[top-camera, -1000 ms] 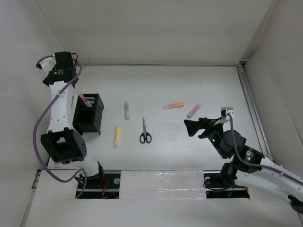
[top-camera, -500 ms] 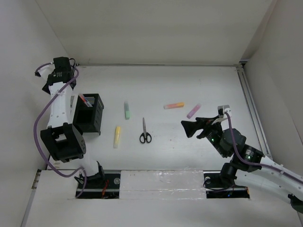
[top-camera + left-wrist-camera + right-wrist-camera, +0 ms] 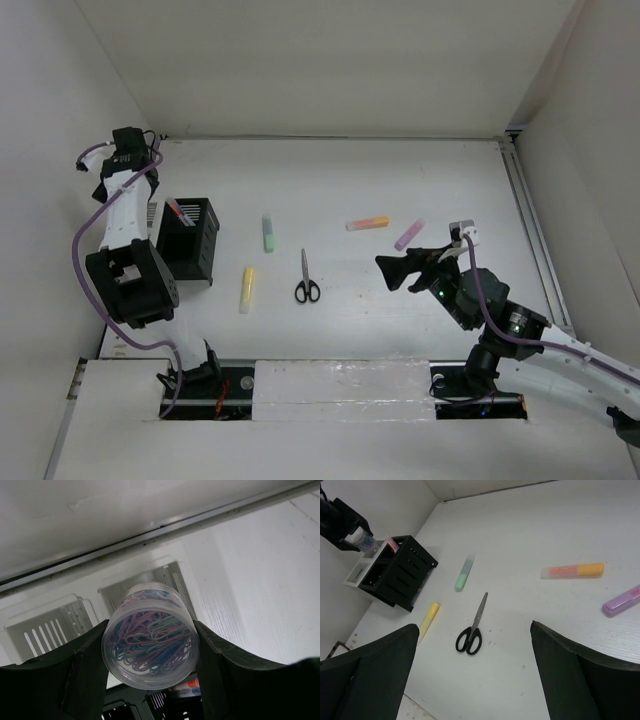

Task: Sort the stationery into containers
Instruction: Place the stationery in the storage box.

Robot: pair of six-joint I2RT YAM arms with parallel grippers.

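**Clip tub held over the white box**

A white table sits boxed in by white walls. At upper left of the top view, the left claw is clamped on a clear tub of coloured paper clips. The tub's round end faces the wrist camera, above the white box beside the black box. At lower right, the right claw hangs spread wide, holding nothing. The scissors lie mid-table, blades pointing to the frame's top.

Black organiser (red pens inside) beside white organiser at left, paper-clip tub above; green highlighter, yellow highlighter, orange highlighter, purple highlighter, closed scissors scattered mid-frame.
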